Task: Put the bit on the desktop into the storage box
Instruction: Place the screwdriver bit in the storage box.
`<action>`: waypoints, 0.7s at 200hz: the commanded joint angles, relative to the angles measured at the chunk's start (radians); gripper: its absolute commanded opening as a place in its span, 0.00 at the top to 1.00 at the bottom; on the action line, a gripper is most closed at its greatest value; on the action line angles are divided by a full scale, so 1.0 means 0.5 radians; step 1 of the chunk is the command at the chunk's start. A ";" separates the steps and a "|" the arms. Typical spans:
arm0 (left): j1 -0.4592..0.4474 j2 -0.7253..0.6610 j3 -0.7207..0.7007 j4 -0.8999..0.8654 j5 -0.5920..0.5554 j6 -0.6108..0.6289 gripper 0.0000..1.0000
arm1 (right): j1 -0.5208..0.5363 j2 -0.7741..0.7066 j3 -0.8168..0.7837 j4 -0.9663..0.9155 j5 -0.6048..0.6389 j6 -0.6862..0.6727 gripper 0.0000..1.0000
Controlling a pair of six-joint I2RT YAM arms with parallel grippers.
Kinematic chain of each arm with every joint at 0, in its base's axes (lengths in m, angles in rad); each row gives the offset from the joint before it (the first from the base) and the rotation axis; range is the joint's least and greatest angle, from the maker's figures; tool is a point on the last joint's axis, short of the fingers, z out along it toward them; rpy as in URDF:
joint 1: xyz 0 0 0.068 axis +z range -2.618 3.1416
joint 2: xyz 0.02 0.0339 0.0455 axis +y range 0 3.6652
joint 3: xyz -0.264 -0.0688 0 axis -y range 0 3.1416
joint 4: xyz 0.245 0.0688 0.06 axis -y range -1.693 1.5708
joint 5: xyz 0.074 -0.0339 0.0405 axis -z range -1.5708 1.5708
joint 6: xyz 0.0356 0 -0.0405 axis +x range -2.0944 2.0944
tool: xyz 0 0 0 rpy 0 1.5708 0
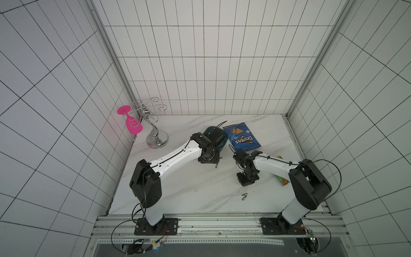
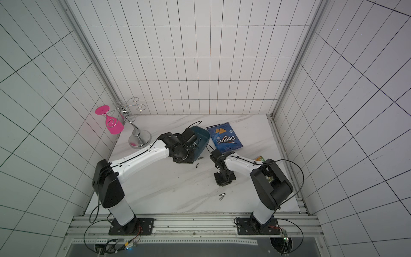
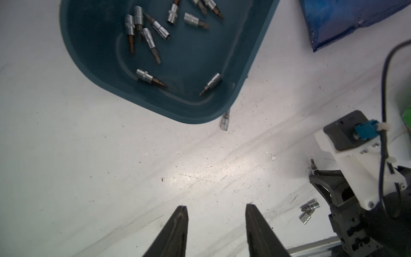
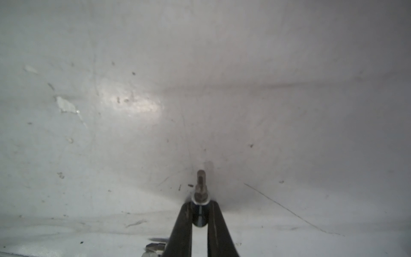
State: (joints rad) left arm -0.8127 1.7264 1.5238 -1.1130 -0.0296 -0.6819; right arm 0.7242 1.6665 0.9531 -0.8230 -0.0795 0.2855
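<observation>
the right gripper is low over the worktop, right of centre, with its jaws pinching a bit. the silver collar sits between the fingertips and the hex tip pokes out past them toward the white surface. whether the tip touches the worktop cannot be told.

the left gripper hangs spread and empty above bare worktop, on the near side of the box. the box lies at the far middle of the worktop, just left of the bag, and the left arm hides much of it in both top views. several stored bits lie scattered on its floor. a stray bit rests on the worktop at the box's near right corner, one end tucked under the rim.

a loose pair of bits lies close together on the worktop, just on the near side of the right gripper.

at the far left a rack stands with a pink glass hanging upside down from it.
</observation>
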 commanded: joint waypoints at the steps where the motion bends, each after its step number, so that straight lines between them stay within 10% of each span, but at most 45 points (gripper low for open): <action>1: -0.119 -0.116 -0.132 0.121 0.045 -0.091 0.53 | -0.063 0.039 0.028 0.013 0.011 0.006 1.00; 56: -0.225 -0.432 -0.538 0.339 0.043 -0.329 0.51 | -0.223 -0.063 0.524 -0.219 0.089 -0.074 1.00; 140: -0.499 -0.364 -0.575 0.409 0.086 -0.415 0.50 | -0.279 0.799 1.889 -0.475 -0.044 -0.442 1.00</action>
State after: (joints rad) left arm -1.0306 1.5257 1.2407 -0.9440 0.0093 -0.8627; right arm 0.5888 1.9659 1.7424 -0.9646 -0.0742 0.1452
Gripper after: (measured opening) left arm 0.496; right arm 0.131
